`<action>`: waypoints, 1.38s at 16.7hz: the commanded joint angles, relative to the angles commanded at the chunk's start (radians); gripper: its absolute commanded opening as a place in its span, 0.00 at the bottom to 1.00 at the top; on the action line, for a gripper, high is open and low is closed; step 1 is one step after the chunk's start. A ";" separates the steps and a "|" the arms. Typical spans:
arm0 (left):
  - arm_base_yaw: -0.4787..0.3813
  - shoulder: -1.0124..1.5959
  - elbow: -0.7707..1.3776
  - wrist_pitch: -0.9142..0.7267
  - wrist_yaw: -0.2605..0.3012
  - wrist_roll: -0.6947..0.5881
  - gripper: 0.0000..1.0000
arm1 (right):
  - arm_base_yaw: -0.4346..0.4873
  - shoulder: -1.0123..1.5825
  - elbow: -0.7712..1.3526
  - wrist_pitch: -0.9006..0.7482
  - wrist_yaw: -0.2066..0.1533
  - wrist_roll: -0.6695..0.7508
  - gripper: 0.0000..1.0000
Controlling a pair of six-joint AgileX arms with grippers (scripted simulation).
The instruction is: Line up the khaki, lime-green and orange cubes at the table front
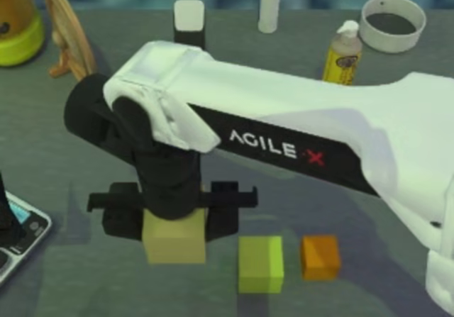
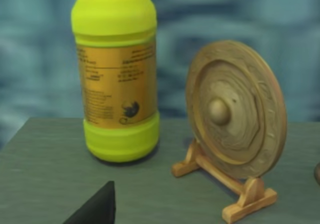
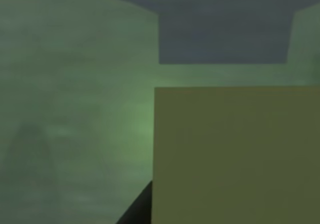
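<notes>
The khaki cube (image 1: 174,240) is held above the table's (image 1: 85,281) front, left of middle, with the lime-green cube (image 1: 260,263) and the small orange cube (image 1: 320,257) in a row to its right. My right gripper (image 1: 174,221) reaches over from the right and is shut on the khaki cube, one black finger on each side. In the right wrist view the khaki cube (image 3: 235,154) fills the lower right of the frame, with a dark finger (image 3: 140,209) against its side. My left arm (image 1: 4,218) is parked at the left edge; one finger (image 2: 97,209) shows, well off centre.
At the back stand a big yellow bottle (image 1: 14,26), a wooden gong on a stand (image 1: 67,33), a white-topped black block (image 1: 189,20), a white tube (image 1: 269,3), a yellow pump bottle (image 1: 342,53) and a white bowl (image 1: 392,23). A flat device (image 1: 21,235) lies at front left.
</notes>
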 joint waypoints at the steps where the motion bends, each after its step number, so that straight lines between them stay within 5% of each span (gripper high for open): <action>1: 0.000 0.000 0.000 0.000 0.000 0.000 1.00 | 0.017 -0.001 0.005 -0.003 0.000 0.017 0.00; 18: 0.000 0.000 0.000 0.000 0.000 0.000 1.00 | 0.023 0.049 -0.183 0.238 0.001 0.024 0.00; 23: 0.000 0.000 0.000 0.000 0.000 0.000 1.00 | 0.023 0.049 -0.183 0.238 0.001 0.024 0.38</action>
